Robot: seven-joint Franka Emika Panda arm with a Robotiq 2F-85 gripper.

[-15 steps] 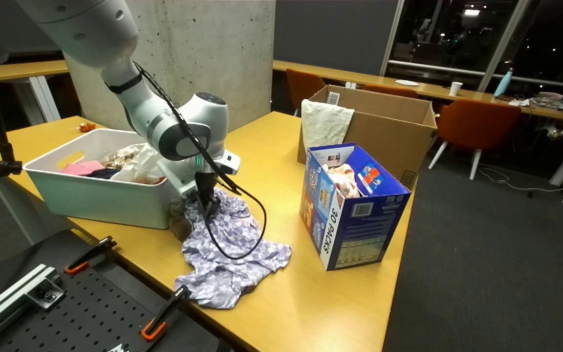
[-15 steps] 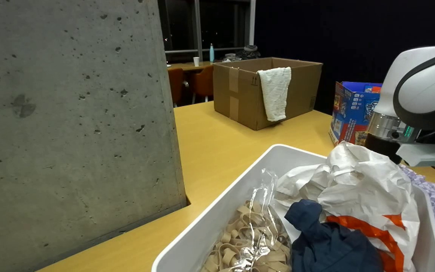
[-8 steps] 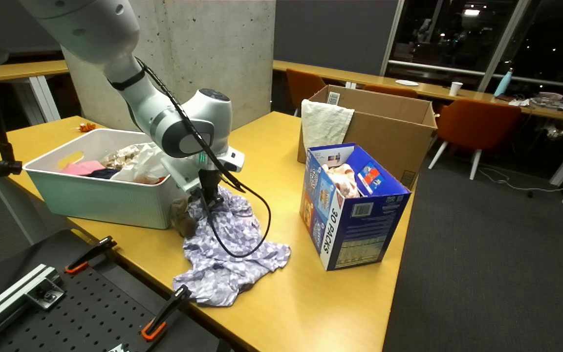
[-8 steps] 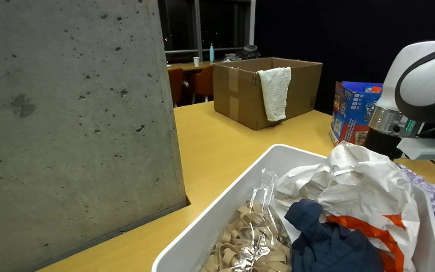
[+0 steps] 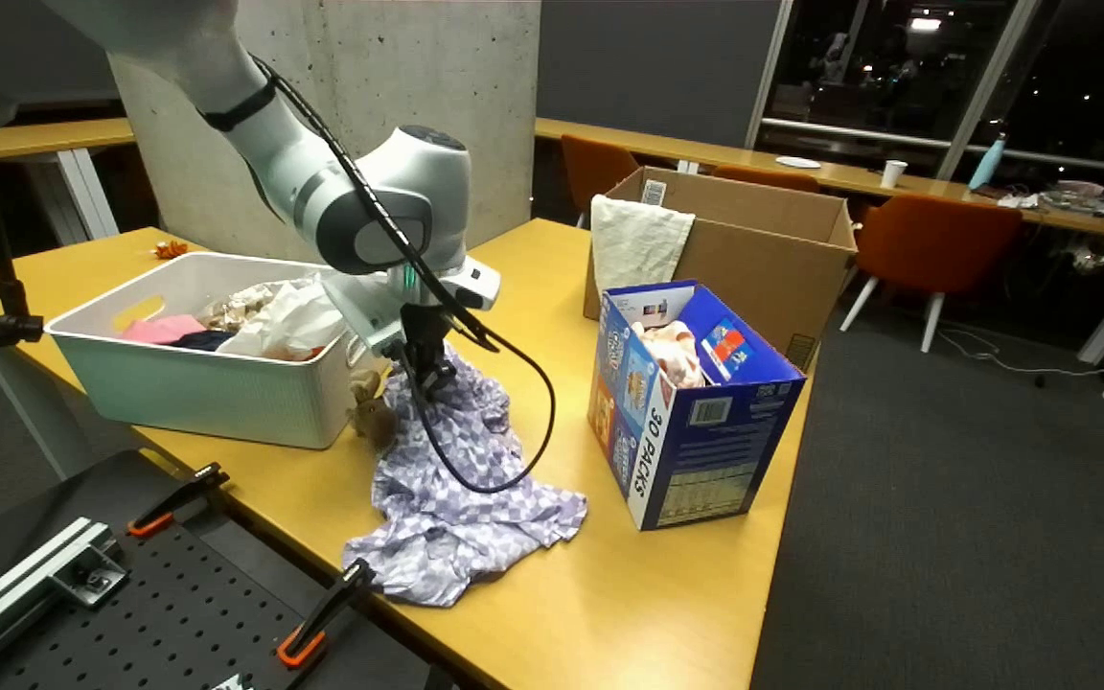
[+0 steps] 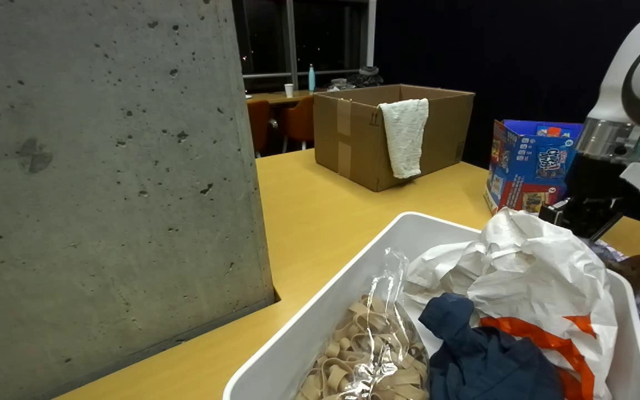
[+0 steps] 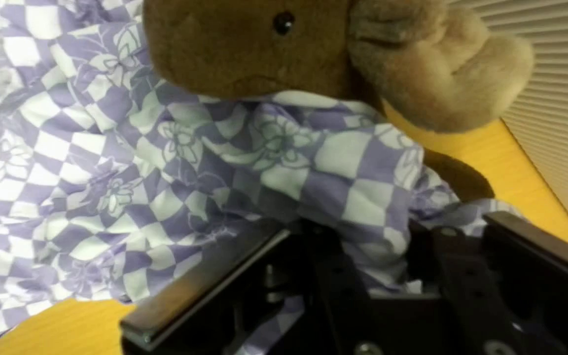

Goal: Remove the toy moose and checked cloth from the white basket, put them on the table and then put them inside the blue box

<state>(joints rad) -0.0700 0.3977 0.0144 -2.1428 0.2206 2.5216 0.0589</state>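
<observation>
The checked cloth [image 5: 461,479] lies bunched on the table [image 5: 638,594], its upper end raised at my gripper [image 5: 435,381]. In the wrist view, folds of the cloth [image 7: 353,192] are between the two dark fingers of the gripper [image 7: 377,241], which is shut on them. The brown toy moose [image 5: 375,419] is beside the cloth, between it and the white basket [image 5: 197,393]. Its face [image 7: 259,44] shows in the wrist view; its lower body is partly covered by cloth. It also shows in an exterior view [image 6: 638,270]. The blue box [image 5: 705,460] stands upright and open, right of the cloth.
The white basket holds a white plastic bag [image 6: 542,283], a dark blue cloth [image 6: 486,350] and a clear bag of beige strips [image 6: 375,355]. A brown cardboard box [image 5: 753,259] with a pale cloth stands behind the blue box. An orange clamp [image 5: 327,613] grips the near table edge.
My gripper has moved up and a little to the right, pulling the cloth's upper end with it. The moose has shifted slightly along with the cloth. The boxes and basket have not moved.
</observation>
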